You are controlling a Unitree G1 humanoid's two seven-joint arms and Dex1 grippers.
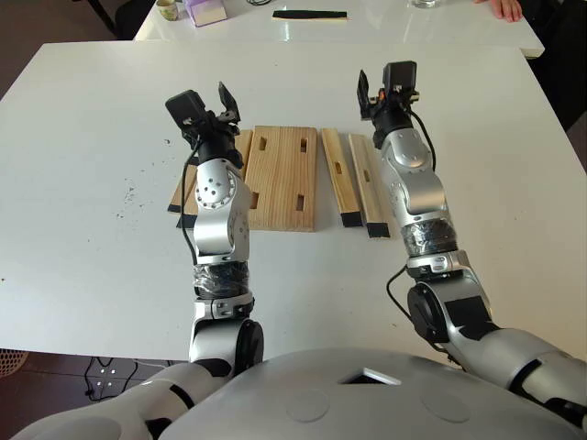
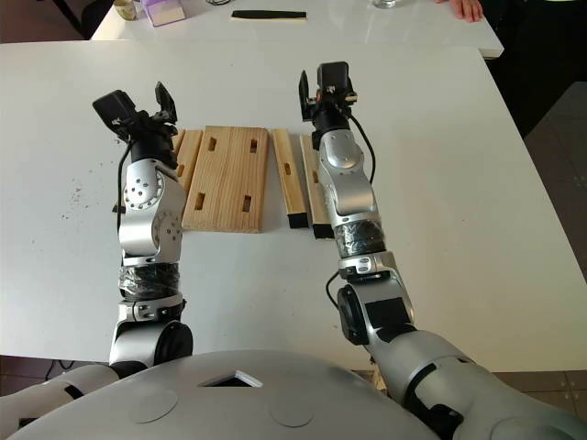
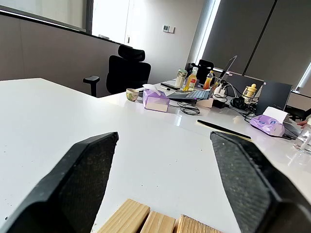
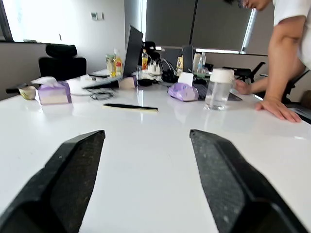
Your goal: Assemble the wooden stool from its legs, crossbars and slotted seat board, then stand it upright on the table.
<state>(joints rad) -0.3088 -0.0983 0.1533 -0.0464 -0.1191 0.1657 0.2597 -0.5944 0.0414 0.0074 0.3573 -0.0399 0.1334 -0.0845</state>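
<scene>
From the head, a big white table point(image 1: 83, 183) holds the stool parts. They all lie flat and none are joined.

The left gripper point(image 1: 204, 101) hangs above the table. Its jaws are wide apart and there is nothing in them. Just below and behind those jaws lie some thin, pale wooden sticks point(image 1: 186, 194) with black ends, partly hidden by the arm. Just beside the jaws, toward the other arm, lies the flat, pale wooden seat board point(image 1: 284, 179). It has four small slots cut in it.

The right gripper point(image 1: 381, 87) hangs above the table too. Its jaws are also wide apart and hold nothing. Below and behind them lie two more pale sticks with black ends point(image 1: 336, 174). They are side by side, between the seat board and the right arm.

In the left wrist view, the two black fingers point(image 3: 82, 184) stand far apart. Between them there is just bare white table. Right under the gap, close to the jaws, are the cut ends of the wooden sticks. Far ahead of the jaws sits a small purple tissue box point(image 3: 156, 99).

In the right wrist view, the two black fingers point(image 4: 73, 179) are spread wide and grip nothing. White table runs on between them. Far ahead of the jaws lie a thin black strip point(image 4: 130, 107) and a clear jar with a white lid point(image 4: 217, 90).
</scene>
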